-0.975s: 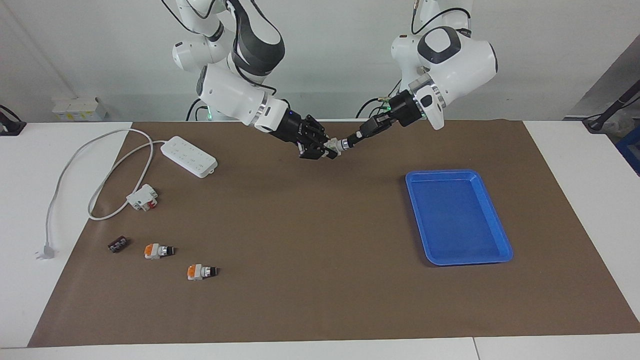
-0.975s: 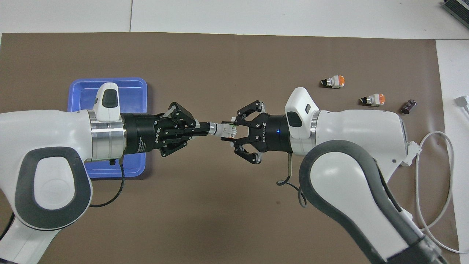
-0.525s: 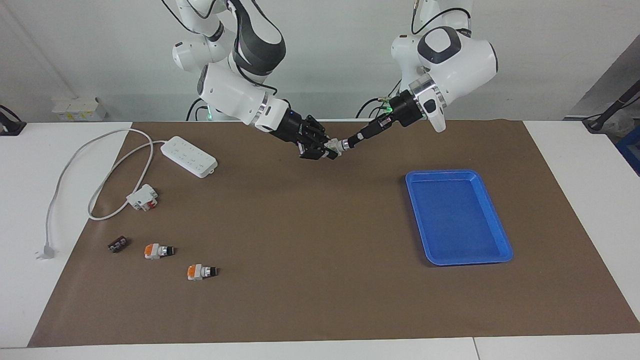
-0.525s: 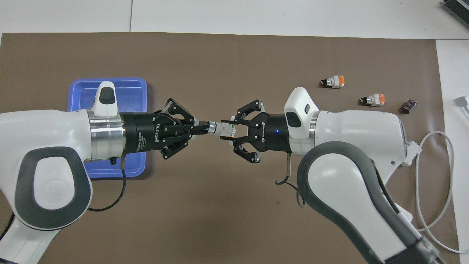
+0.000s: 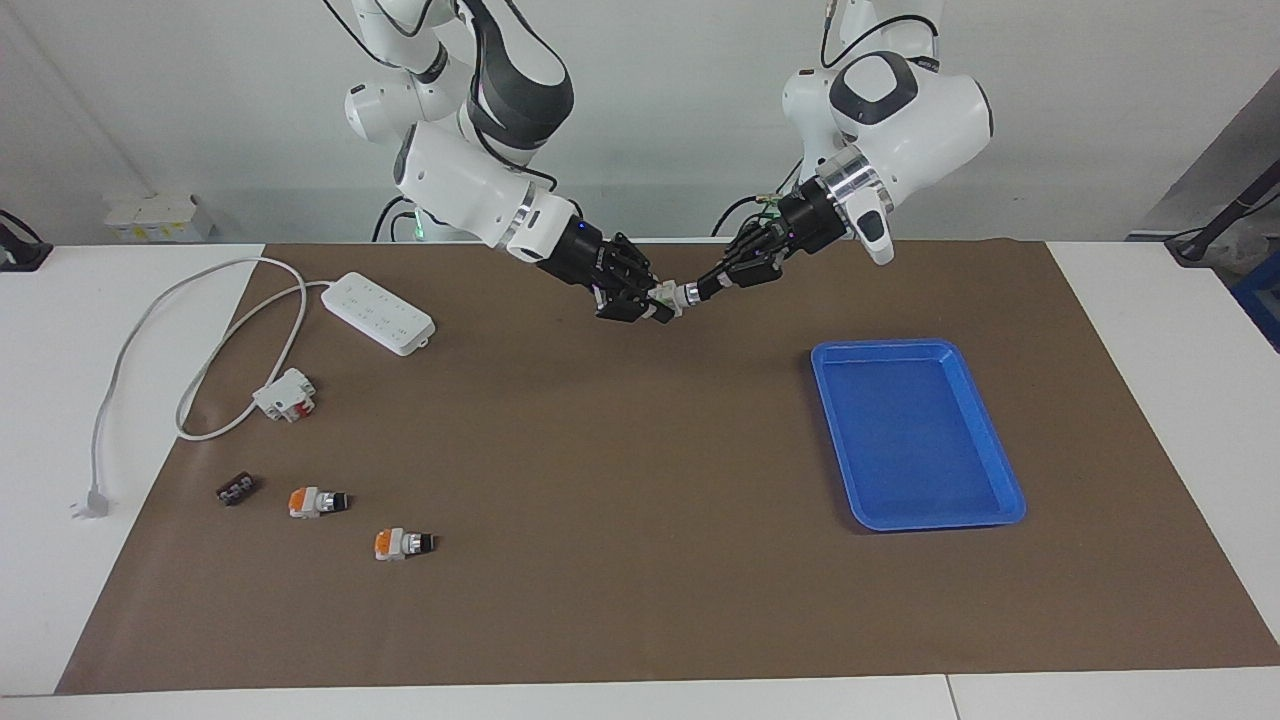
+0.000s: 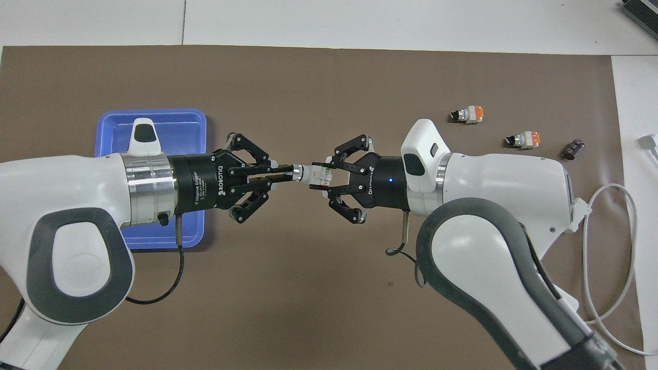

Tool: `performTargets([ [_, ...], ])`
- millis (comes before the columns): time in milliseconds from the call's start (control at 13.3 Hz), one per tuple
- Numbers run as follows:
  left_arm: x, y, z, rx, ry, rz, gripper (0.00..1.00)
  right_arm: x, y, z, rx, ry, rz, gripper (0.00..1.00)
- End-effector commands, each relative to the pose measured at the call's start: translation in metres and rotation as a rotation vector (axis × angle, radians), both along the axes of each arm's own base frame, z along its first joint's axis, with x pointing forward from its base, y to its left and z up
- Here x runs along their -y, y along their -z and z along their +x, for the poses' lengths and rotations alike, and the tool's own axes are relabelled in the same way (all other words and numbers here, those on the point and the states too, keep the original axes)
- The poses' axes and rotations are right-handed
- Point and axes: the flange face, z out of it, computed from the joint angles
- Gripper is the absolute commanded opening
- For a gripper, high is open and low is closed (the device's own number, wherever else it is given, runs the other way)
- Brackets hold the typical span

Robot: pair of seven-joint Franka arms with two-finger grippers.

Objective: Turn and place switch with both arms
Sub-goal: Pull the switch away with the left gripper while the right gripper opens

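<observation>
Both grippers, left gripper [image 6: 280, 176] and right gripper [image 6: 323, 177], pinch the small white-based push-button switch [image 6: 314, 176] in the air above the brown-papered bench [image 5: 620, 480]. Nearby: one blue plastic tray [image 5: 915, 432], two orange-based switches [image 5: 318, 501], one white power strip [image 5: 378, 313].

The left gripper [image 6: 280, 180] reads "ROBOTIQ" in white lettering beside smaller "Adaptive Gripper" along its black body.

Bright even light, soft faint shadows, sharp focus
</observation>
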Motion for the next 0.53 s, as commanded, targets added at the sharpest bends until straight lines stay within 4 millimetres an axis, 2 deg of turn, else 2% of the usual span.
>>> performTargets([
  [0,-0.0135,-0.0135,0.0153,-0.077,-0.172,-0.038,0.0,-0.0022,0.0029,-0.0113,-0.042,-0.007,0.01,0.0],
  [450,-0.014,-0.0216,0.0171,-0.192,-0.263,-0.05,0.0,-0.002,0.0027,-0.0118,-0.042,-0.007,0.009,0.0],
])
